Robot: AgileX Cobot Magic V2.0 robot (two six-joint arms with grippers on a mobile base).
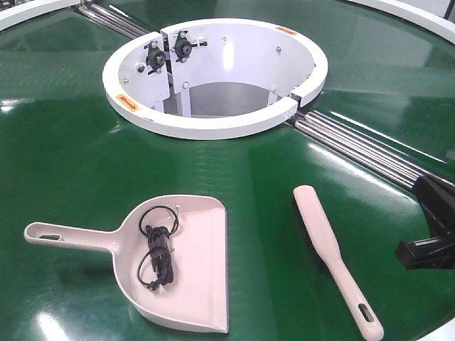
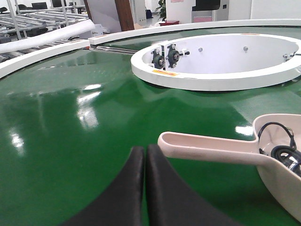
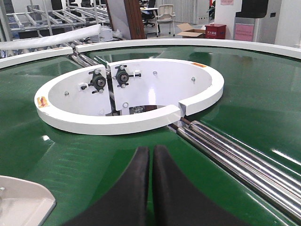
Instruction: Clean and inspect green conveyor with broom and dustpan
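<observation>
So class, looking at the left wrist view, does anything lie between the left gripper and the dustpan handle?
Nothing visible does. Only bare green conveyor shows between the left gripper, its fingers pressed together, and the dustpan handle just ahead and to its right.

Behind you: metal racks [image 3: 44, 16], office chair [image 3: 165, 18], open carton [image 3: 190, 31]. Red bin [image 3: 216, 30] beside it. Brown pillar [image 3: 133, 19] mid-room.

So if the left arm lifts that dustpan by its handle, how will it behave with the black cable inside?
The dustpan looks like thin rigid plastic, so probably light and stiff. Its long handle sits off to one side, so the scoop may droop. The coiled black cable lies loose and could slide toward the open edge if tilted.
</observation>
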